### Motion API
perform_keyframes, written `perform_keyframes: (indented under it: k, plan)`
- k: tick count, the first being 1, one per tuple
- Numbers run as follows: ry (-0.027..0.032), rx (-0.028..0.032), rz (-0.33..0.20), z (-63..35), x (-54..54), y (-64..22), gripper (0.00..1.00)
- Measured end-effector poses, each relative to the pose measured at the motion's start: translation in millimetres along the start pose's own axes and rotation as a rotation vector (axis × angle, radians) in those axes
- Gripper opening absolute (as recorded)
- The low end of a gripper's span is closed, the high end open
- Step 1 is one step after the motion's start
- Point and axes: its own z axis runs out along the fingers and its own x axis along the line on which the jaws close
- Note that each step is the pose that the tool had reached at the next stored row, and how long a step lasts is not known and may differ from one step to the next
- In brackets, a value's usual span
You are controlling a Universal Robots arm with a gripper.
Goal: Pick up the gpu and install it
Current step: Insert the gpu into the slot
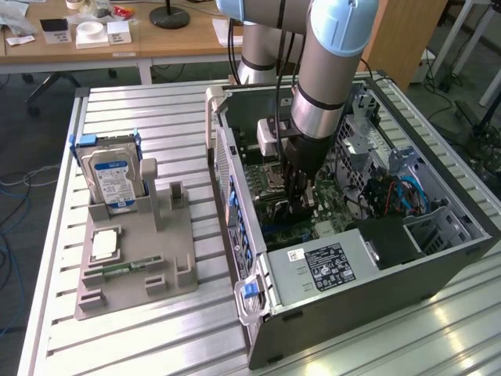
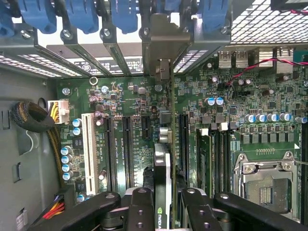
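Observation:
My gripper [image 1: 300, 200] reaches down into the open computer case [image 1: 352, 301] over the green motherboard [image 1: 275, 223]. In the wrist view the gripper [image 2: 166, 195] is shut on the gpu [image 2: 163, 163], seen edge-on as a thin dark card between the black fingers [image 2: 140, 207]. The card stands upright across the motherboard [image 2: 130, 96], between the black expansion slots [image 2: 129, 154]. Its silver end bracket [image 2: 166, 41] sits at the case's rear slot openings. Whether the card's edge sits in a slot I cannot tell.
Blue retention clips [image 2: 125, 14] line the rear wall. A CPU socket [image 2: 267, 185] and a white slot [image 2: 88, 149] flank the card. Outside the case, a grey holder [image 1: 168, 258] carries the hard drive [image 1: 109, 178], a processor chip [image 1: 104, 244] and a memory stick [image 1: 125, 269].

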Motion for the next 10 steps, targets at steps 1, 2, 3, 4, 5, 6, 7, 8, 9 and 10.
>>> perform_keyframes:
  k: [1, 2, 3, 4, 5, 6, 7, 8, 9, 10]
  plan:
    - [0.0001, -0.0001, 0.000, -0.5, 0.0, 0.0, 0.27]
    - [0.0003, -0.0001, 0.000, -1.2, 0.0, 0.0, 0.27]
    - [0.0006, -0.0001, 0.000, -1.8, 0.0, 0.0, 0.27]
    - [0.0011, -0.0001, 0.000, -2.5, -0.1, -0.1, 0.27]
    - [0.0017, 0.0000, 0.000, -2.8, -0.1, -0.1, 0.27]
    - [0.0044, 0.0003, 0.000, -2.8, -0.1, -0.2, 0.27]
    - [0.0112, 0.0006, 0.000, -2.9, -0.1, -0.1, 0.27]
    - [0.0150, 0.0009, 0.000, -2.9, -0.1, -0.1, 0.27]
    - [0.0154, 0.0008, 0.000, -3.0, 0.0, -0.1, 0.27]
    - [0.0155, 0.0009, 0.000, -2.9, 0.0, -0.1, 0.27]
